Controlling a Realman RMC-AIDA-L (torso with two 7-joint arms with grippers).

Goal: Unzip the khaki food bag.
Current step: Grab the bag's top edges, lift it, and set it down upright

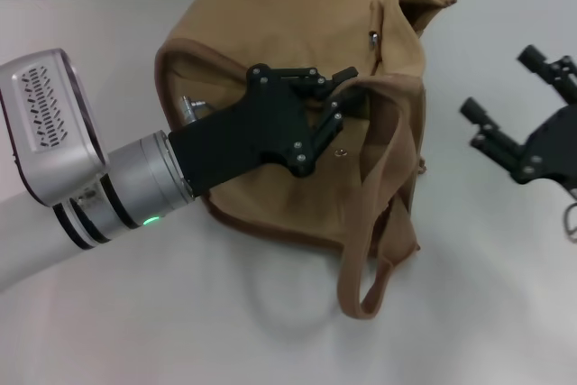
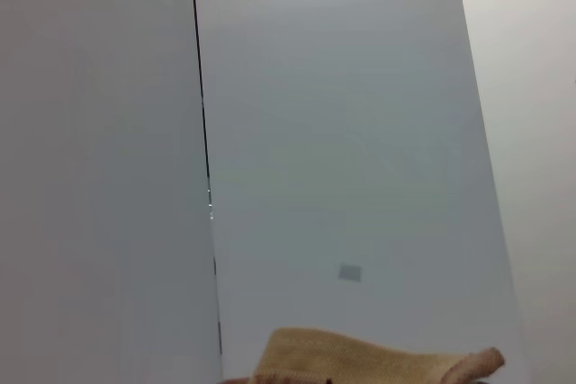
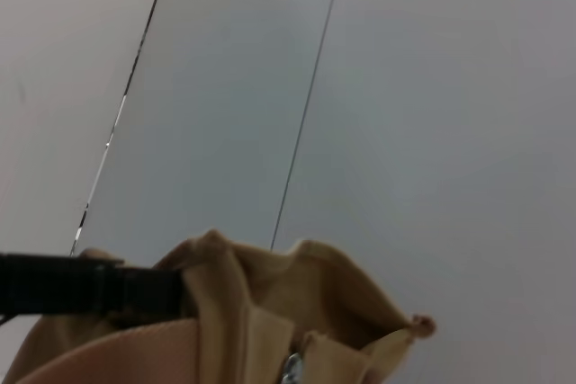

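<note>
Under left gripper (image 1: 347, 78), khaki food bag (image 1: 270, 15)

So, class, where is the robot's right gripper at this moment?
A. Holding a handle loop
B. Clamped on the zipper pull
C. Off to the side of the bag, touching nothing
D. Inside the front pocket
C: the right gripper is open over the white table, apart from the khaki food bag.

The khaki food bag (image 1: 270, 24) is a tan canvas tote with darker brown edging, slumped on its side near the far edge of the white surface (image 1: 180, 331); its silver zipper pull (image 1: 372, 38) shows on the upper face; one looped fabric handle (image 1: 374, 232) trails toward the near edge, its upper end held up by the left gripper.
</note>
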